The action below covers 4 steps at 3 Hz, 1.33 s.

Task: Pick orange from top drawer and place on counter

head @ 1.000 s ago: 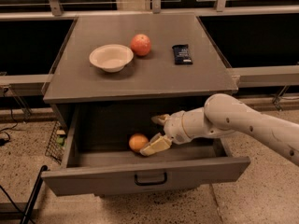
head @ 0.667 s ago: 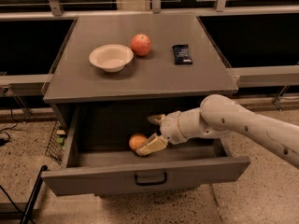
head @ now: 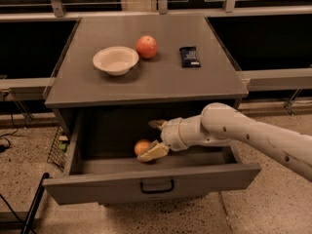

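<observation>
The top drawer [head: 146, 184] stands pulled out below the table's front edge. The orange [head: 141, 145] lies inside it, left of centre on the drawer floor. The gripper [head: 146, 140] reaches into the drawer from the right with its fingers spread wide. The lower finger touches the orange's front and the upper finger is above it. On the table [head: 161, 82], a white bowl [head: 115, 60] sits left of centre, about midway between front and back. A reddish round fruit [head: 146, 47] lies just beside the bowl, and a dark snack packet [head: 189, 56] lies nearer the right edge.
</observation>
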Motion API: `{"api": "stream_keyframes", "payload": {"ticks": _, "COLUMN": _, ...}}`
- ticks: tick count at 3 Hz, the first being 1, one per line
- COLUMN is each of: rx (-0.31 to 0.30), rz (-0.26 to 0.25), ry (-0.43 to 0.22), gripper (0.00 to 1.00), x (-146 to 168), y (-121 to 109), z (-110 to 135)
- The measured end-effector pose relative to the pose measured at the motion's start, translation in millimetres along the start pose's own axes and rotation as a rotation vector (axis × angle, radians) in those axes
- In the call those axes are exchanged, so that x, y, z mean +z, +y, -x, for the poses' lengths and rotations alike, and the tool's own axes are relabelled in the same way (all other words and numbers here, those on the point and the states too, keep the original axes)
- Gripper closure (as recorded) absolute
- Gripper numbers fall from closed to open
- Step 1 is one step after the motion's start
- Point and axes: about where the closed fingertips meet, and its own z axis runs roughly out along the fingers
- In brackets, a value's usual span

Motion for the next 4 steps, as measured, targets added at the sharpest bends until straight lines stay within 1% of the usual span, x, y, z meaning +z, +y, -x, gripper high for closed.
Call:
{"api": "stream_keyframes", "payload": {"ticks": 1, "rx": -0.004, "rz": 0.003, "ry": 0.027, "gripper": 0.28, "x": 10.2, "y": 0.3, "z": -11.8}}
{"api": "stream_keyframes", "payload": {"ticks": 3, "rx": 0.018, "rz": 0.027, "ry": 0.105, "gripper": 0.29, "x": 28.3, "y": 6.4, "z": -43.0}}
{"api": "stream_keyframes", "payload": {"ticks": 4, "rx": 0.019, "rz": 0.028, "ry": 0.108, "gripper": 0.53, "x": 29.0, "y": 6.6, "z": -44.3}}
